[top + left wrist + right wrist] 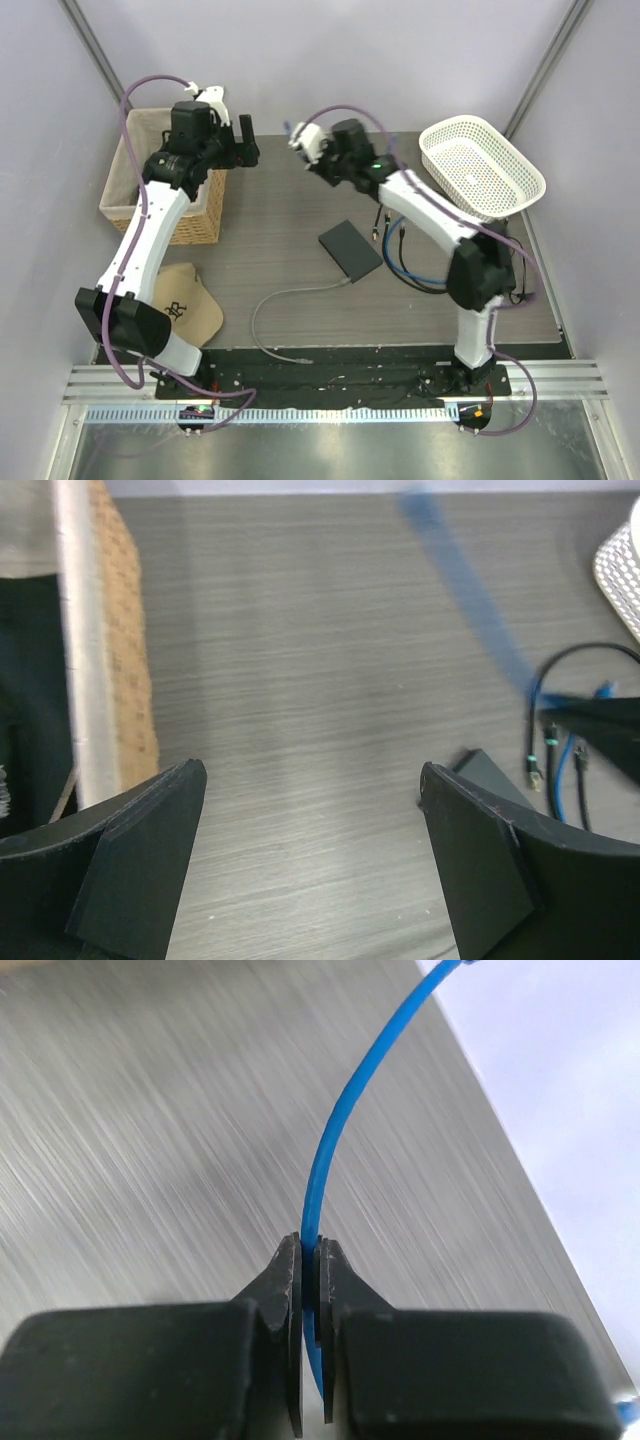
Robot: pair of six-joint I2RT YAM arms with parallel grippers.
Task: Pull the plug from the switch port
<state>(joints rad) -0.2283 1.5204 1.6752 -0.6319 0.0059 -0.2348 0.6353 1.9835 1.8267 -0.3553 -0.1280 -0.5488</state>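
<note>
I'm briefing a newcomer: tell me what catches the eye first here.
The right gripper is pinched shut on a thin blue cable, held above the table. The left gripper hangs wide open beside the wicker basket. The flat black switch lies mid-table, a grey cable running to its near edge.

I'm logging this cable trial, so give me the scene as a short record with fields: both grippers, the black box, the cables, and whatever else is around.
left gripper: open, holding nothing, beside the wicker basket
right gripper: shut on a blue cable, raised above the table
black box: flat on the table, between the arms
grey cable: runs from the box's near edge toward the arm bases
white basket: back right
cap: front left, by the left arm's base
</note>
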